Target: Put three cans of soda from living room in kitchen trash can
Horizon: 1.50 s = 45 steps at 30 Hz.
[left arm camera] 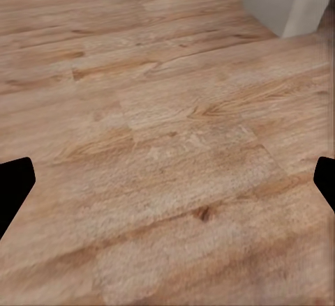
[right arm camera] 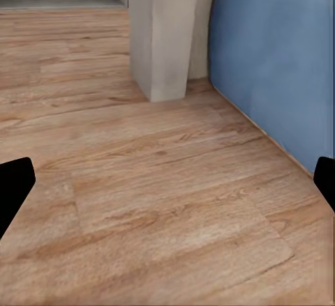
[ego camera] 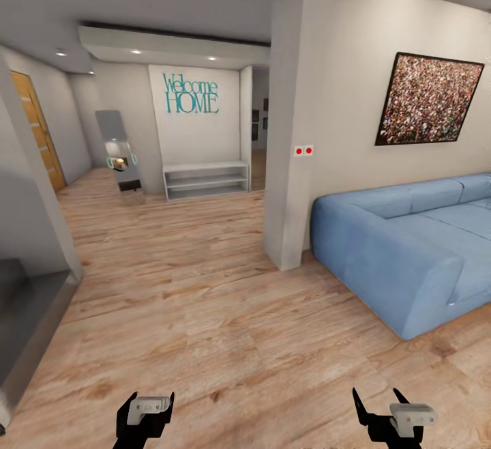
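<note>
1. I'm holding my left gripper point(ego camera: 144, 408) low over the plank floor point(ego camera: 204, 312); fingers spread wide, released, nothing between them. In the left wrist view the two dark fingertips point(left arm camera: 14, 187) are sitting at opposite edges with bare planks in the gap.
2. I'm holding my right gripper point(ego camera: 382, 404) at the same height, also released and gripping nothing. Its fingertips point(right arm camera: 14, 191) are showing far apart in the right wrist view, floor between them.
3. Ahead of the right gripper, a pale square pillar point(ego camera: 296, 114) is standing on the floor; it's also showing in the right wrist view point(right arm camera: 164, 34), and its base corner in the left wrist view point(left arm camera: 286, 3).
4. Just right of the pillar and ahead-right of the right gripper, a blue sofa point(ego camera: 409, 251) is sitting against the wall, so I'm at the edge of the living room. The sofa's end is close to the pillar; can't tell if they're touching.
5. Above the sofa, a dark-framed speckled picture point(ego camera: 428, 99) is hanging on the wall. Two red dots on a small white plate point(ego camera: 303, 151) are showing on the pillar side.
6. Far ahead of the left gripper: a low white shelf unit point(ego camera: 206, 179) under teal "Welcome HOME" lettering point(ego camera: 191, 93), and a grey upright stand point(ego camera: 119, 155) left of it.
7. Far left: a wooden door point(ego camera: 37, 128).
8. Soda cans and bin: not locating either from here.
</note>
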Available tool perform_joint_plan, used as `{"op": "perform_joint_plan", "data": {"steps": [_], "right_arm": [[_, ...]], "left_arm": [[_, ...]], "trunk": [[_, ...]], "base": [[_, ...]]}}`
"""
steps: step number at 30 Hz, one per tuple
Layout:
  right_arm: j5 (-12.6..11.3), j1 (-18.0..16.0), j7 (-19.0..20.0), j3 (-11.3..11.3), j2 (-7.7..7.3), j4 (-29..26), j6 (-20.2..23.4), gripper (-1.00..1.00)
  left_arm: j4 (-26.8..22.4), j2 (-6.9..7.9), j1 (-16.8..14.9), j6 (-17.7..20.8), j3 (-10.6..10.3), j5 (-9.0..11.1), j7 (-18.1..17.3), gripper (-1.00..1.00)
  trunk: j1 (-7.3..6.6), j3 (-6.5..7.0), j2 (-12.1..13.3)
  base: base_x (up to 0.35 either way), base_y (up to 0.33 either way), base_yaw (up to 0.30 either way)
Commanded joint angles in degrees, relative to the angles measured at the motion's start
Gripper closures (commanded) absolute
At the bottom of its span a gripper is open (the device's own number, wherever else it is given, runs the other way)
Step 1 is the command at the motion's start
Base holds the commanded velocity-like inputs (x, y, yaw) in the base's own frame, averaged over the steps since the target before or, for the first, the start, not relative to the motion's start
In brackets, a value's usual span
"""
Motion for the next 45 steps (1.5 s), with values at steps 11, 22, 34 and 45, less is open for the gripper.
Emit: {"op": "perform_joint_plan", "data": {"steps": [11, 22, 34, 45], "right_arm": [[0.0, 0.0, 0.0, 0.2, -0.03, 0.0, -0.1, -1.00], [-0.1, 0.0, 0.0, 0.1, -0.02, 0.0, -0.1, -1.00], [-0.2, 0.0, 0.0, -0.2, 0.02, 0.0, 0.0, -1.00], [-3.6, -0.1, 0.0, -0.2, 0.00, 0.0, 0.1, -1.00]], "left_arm": [[0.1, 0.00, 0.0, 0.0, -0.1, -0.2, 0.0, -1.00], [0.2, 0.00, 0.0, 0.1, -0.2, -0.2, 0.0, -1.00], [0.2, 0.00, 0.0, 0.1, -0.2, -0.2, 0.0, -1.00], [0.2, 0.00, 0.0, 0.0, -0.3, -0.3, 0.0, -1.00]], "trunk": [[0.00, 0.00, 0.0], [0.00, 0.00, 0.0], [0.00, 0.00, 0.0], [0.00, 0.13, 0.0]], "base": [[0.000, 0.000, -0.028], [0.035, 0.047, -0.001], [0.152, 0.222, -0.146], [0.094, 0.152, -0.248]]}}
